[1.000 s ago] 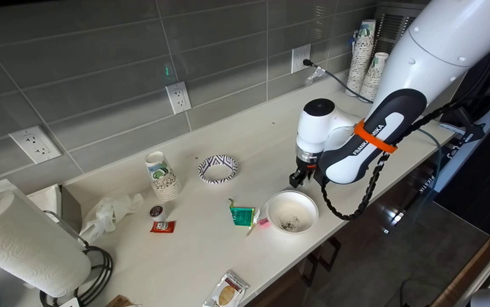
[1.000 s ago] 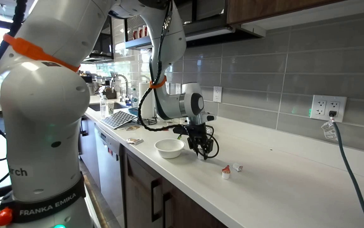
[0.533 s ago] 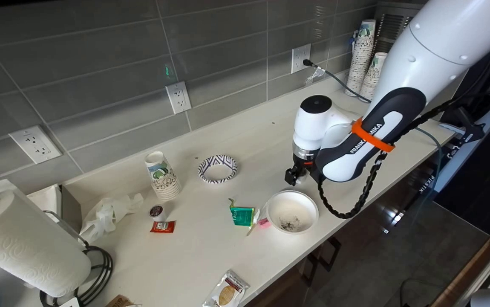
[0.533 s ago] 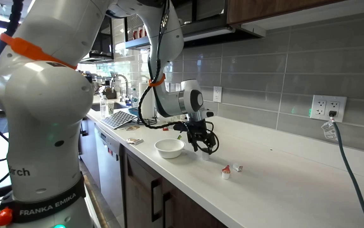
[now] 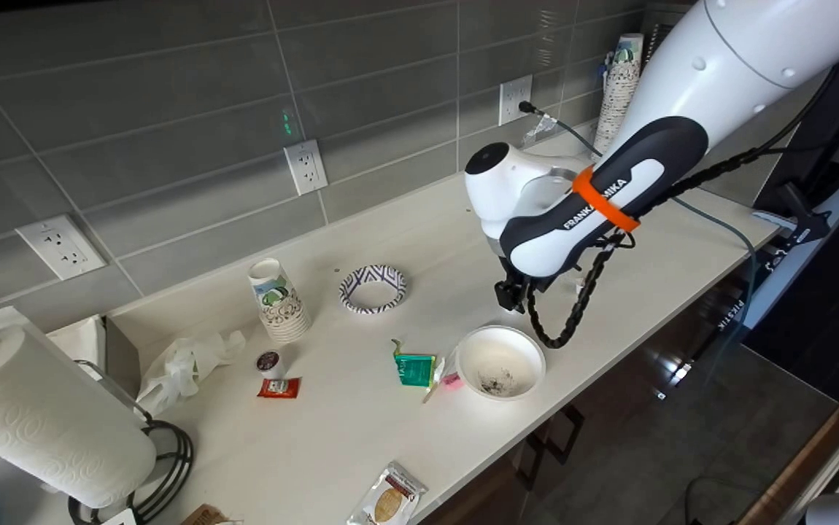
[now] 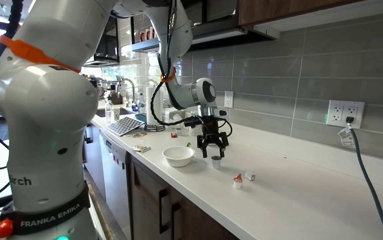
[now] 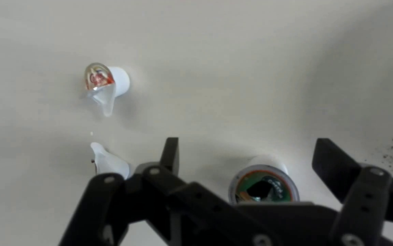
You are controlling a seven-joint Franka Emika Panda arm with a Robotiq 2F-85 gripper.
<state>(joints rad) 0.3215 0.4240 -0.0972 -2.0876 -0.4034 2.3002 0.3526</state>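
gripper (image 6: 213,154) has lifted and spread its jaws wide since a second ago, probably to clear the single-serve coffee pod (image 7: 264,186) standing just below, right of the white bowl (image 6: 178,162) in an exterior view

In an exterior view: camera high, pitched steeply down over the long off-white bench (image 5: 317,445), facing the grey tiled wall (image 5: 200,146), glossy white robot arm (image 5: 718,87) entering top right. In an exterior view: camera lower, close beside the arm, looking lengthwise along the bench to the dark recessed sink (image 6: 126,111). Both exterior views share the round white bowl (image 6: 178,159). Wrist view: very near, roughly straight down, jaws at bottom edge; shares the grey plastic cup with a round printed lid (image 6: 216,162) with an exterior view
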